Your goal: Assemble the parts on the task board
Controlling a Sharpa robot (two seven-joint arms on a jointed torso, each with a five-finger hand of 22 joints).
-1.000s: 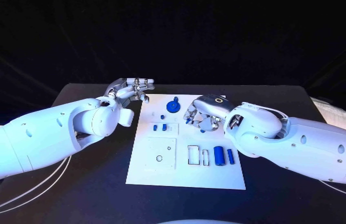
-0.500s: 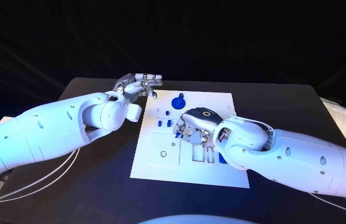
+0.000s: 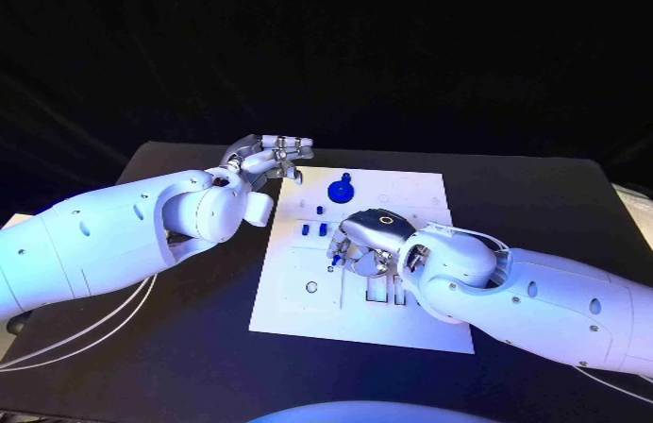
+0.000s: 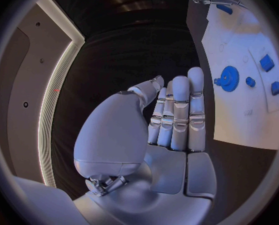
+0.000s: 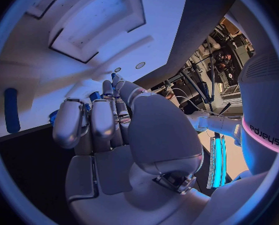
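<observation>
The white task board lies mid-table. A blue gear stands near its far edge, with two small blue parts nearer. My right hand hangs low over the board's middle with its fingers curled. In the right wrist view, bits of blue show between the fingertips of the right hand; whether they are gripped is unclear. A blue cylinder lies on the board. My left hand hovers off the board's far-left corner. The left hand is flat and holds nothing, beside the gear.
Rectangular recesses in the board sit by my right forearm. One more small blue part lies just this side of the gear. The black table runs round the board. My right arm covers the board's near-right part.
My right hand has moved from the board's far part down to its middle. The left hand has stayed by the far-left corner. The camera has shifted a little.
</observation>
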